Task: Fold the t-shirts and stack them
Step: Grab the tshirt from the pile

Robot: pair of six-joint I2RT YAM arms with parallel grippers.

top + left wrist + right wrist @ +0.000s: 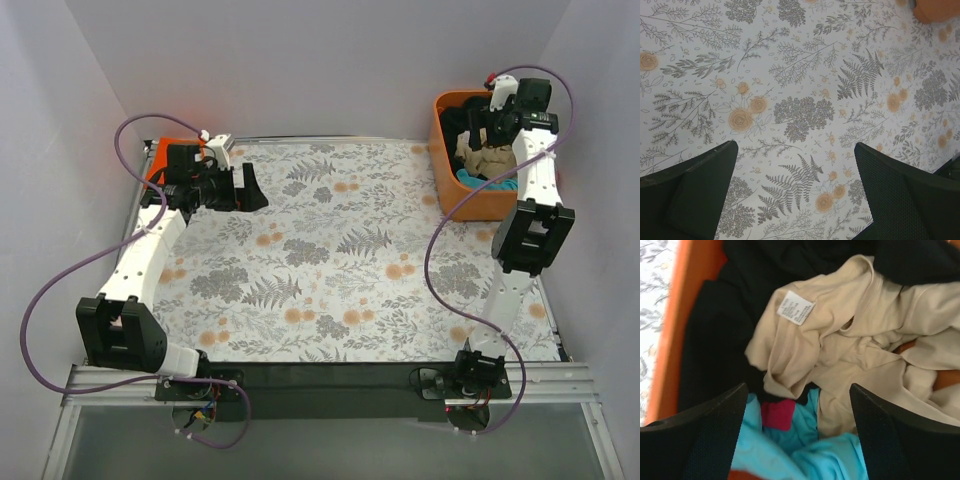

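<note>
Top external view: a flat counter (330, 260) is covered by a pale sheet printed with grey ferns and small orange flowers. At its far right corner stands a rectangular orange plastic tub (478, 207) with smooth walls and rounded corners. All the t-shirts that can be seen lie crumpled inside it, none on the counter.

The right hand (497, 130) hangs directly over the tub. In the right wrist view its two black fingers (710, 435), faced with a fine dotted grip texture, stand wide apart with nothing between them, just above the pile. Below them a soft beige t-shirt (840, 355) lies bunched in loose folds, its neckline turned up and a white printed label (795, 307) showing. A black t-shirt (715, 325) fills the left side against the tub wall and the far edge. A bright teal t-shirt (810, 450) sits at the near side, with a small patch of red cloth (776, 416) tucked between it and the beige one.

The left hand (245, 188) is at the far left, well apart from the tub. In the left wrist view it (795, 147) is spread open over bare patterned counter (800, 75), holding nothing.
</note>
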